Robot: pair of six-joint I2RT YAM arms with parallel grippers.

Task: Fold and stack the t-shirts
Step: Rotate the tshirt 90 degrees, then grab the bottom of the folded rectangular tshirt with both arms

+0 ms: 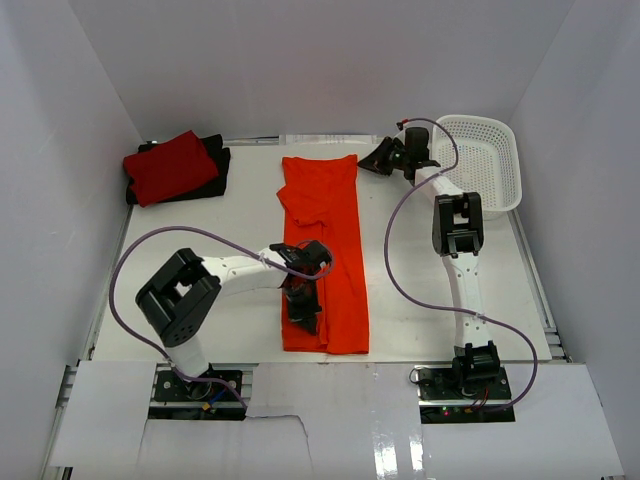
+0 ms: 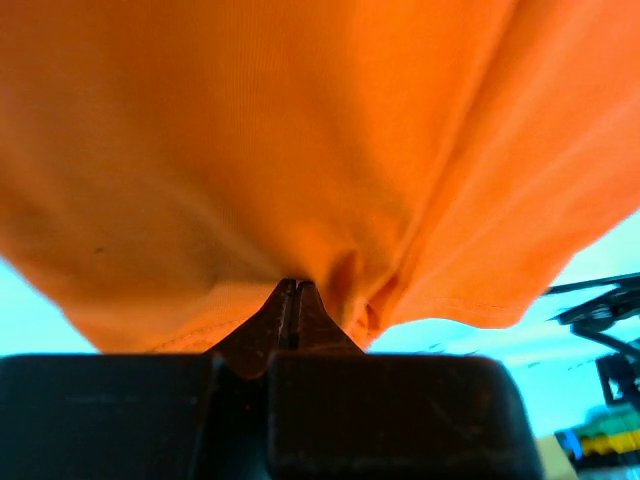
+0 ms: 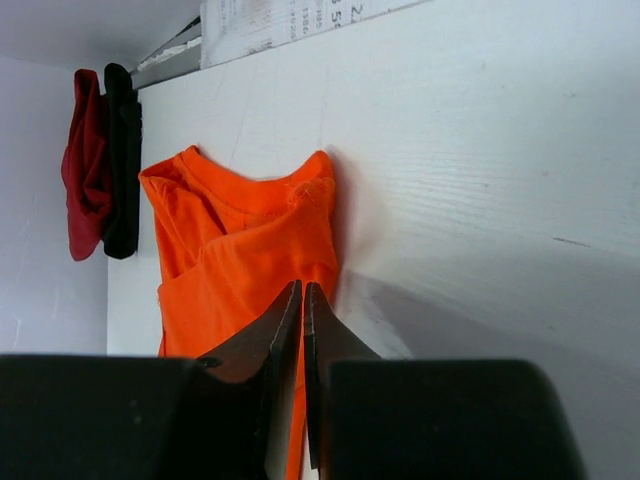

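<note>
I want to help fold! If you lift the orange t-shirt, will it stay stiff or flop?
Probably flops: the orange t-shirt puckers into soft folds where the left hand pinches it. Likely light too: thin cloth lying flat on the table.

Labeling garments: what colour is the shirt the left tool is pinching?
Bright orange t-shirt; shows best in the left wrist view.

left arm (image 1: 235, 268) bent at the elbow, forearm reaching inward, left gripper (image 1: 303, 306) clamped on orange t-shirt (image 1: 342, 225), right arm (image 1: 460, 270) stretched forward, right gripper (image 1: 373, 160) pressed together, aimed left
</note>
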